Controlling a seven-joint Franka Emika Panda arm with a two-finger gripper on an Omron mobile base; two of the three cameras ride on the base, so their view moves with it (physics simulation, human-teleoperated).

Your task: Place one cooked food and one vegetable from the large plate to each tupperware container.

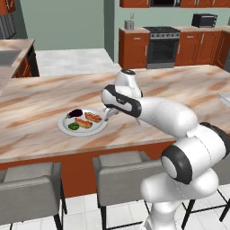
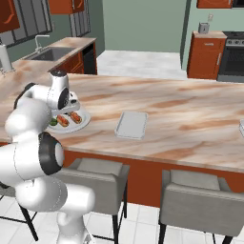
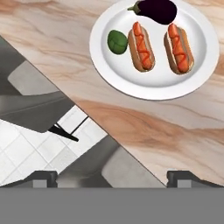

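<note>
I am holding the claw wide open and empty, its fingertips showing at the bottom edge of the hand view. The plate is lying in the upper right of that frame, well above the fingertips, carrying two hot dogs, an eggplant and a green vegetable. In the right base view, a tray is sitting at centre frame, apart from the plate.

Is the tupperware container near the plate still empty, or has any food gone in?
Empty. The tupperware container shows a bare pale floor, while both hot dogs, eggplant and green vegetable sit on the large plate.
</note>
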